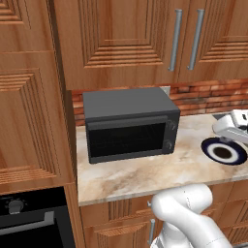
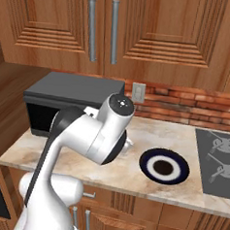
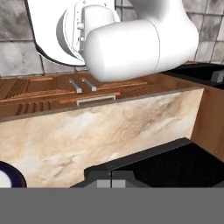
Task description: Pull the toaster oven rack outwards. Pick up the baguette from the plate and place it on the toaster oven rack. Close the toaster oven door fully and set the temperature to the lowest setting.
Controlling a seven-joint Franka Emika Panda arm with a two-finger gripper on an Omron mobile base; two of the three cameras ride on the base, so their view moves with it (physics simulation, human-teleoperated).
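Left base view, near to far: marble bench [image 1: 145, 177]; plate [image 1: 224, 151] at 3 o'clock, navy rim, dark spot at centre, w/ pincer [image 1: 231, 127] just above it, tips pressed together, nothing pinched. Toaster oven [image 1: 130, 123] at centre, door [image 1: 127, 139] shut. Brick wall [image 1: 208, 97] behind.

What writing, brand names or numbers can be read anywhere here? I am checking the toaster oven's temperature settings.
None can be read.
Toaster oven: its two knobs carry no legible numbers or marks; too small to tell.
Wall outlet: no text.
Plate: plain dark rim and white ring, no lettering.
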